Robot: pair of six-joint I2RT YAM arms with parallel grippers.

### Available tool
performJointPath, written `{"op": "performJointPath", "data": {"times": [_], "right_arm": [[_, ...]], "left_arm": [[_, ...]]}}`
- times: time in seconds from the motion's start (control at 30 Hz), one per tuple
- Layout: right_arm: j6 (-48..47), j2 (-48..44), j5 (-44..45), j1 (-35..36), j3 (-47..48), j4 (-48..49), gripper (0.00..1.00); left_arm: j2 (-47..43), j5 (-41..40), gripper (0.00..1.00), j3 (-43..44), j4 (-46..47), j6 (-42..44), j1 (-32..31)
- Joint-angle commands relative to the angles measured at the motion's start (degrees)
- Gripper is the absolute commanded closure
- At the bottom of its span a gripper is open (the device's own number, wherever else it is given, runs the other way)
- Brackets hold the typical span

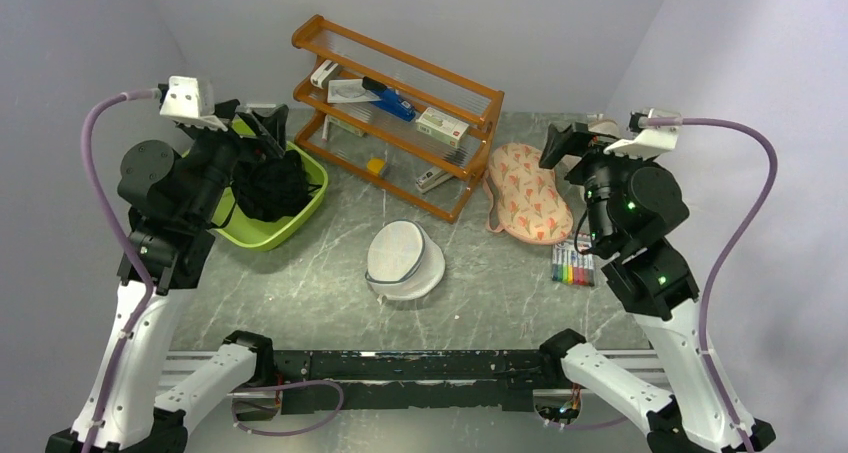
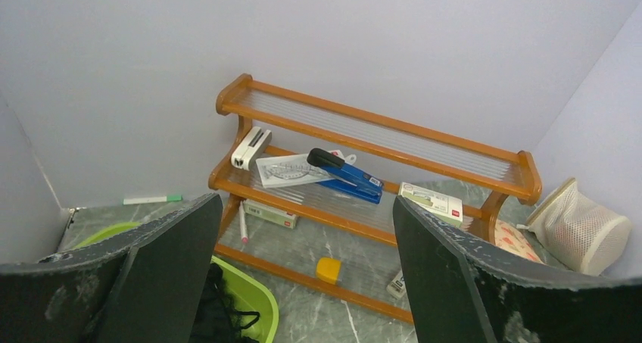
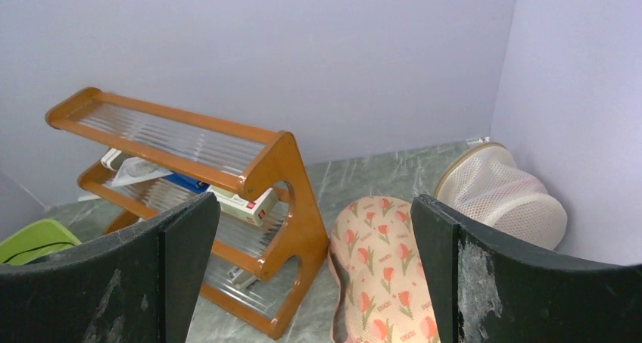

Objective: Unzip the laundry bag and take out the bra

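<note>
White mesh laundry bag (image 1: 404,261): lies mid-counter, well apart from both arms; zip state cannot be told.
Bra (image 1: 268,185): black bundle in the green basin (image 1: 270,235) near the counter's left edge.
Left pincer (image 1: 262,131): released, jaws wide apart, raised over the basin.
Right pincer (image 1: 562,145): released, jaws spread, raised near the right edge beside the patterned pouch (image 1: 525,191).
</note>
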Motion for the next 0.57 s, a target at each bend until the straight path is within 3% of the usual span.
{"op": "performJointPath", "data": {"times": [0.0, 0.4, 0.53], "right_arm": [[-1.0, -1.5, -0.5, -0.3, -0.7, -2.2, 0.0], [0.0, -2.9, 1.9, -0.3, -2.4, -2.3, 0.0], [-0.8, -7.2, 1.1, -0.3, -6.3, 1.9, 0.0]], "left_arm": [[-1.2, -1.5, 0.06, 0.5, 0.0, 1.9, -0.7], [-0.2, -0.7, 0.06, 0.2, 0.4, 1.6, -0.7], [-0.1, -0.6, 0.06, -0.3, 0.6, 1.3, -0.7]]}}
